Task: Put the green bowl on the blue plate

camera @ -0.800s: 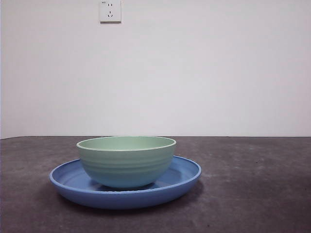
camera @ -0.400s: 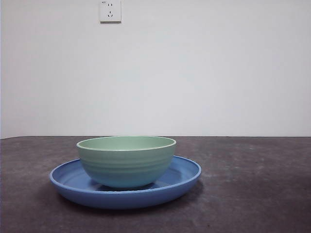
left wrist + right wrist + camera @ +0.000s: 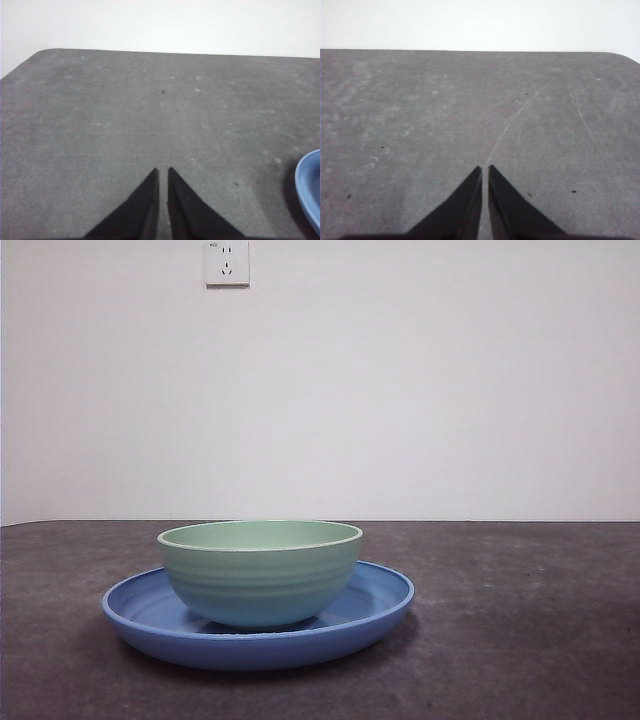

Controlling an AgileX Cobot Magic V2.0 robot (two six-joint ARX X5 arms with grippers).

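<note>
- Mint-green, the bowl (image 3: pixel 260 570) sits upright inside the blue plate (image 3: pixel 375 615), slightly off its centre; the job looks finished.
- Left gripper (image 3: pixel 162 172) and right gripper (image 3: pixel 485 170) hang over bare table (image 3: pixel 420 125), jaws pressed nearly together, grasping nothing.
- Only the left wrist view catches the plate's edge; the front view shows no arm.
</note>
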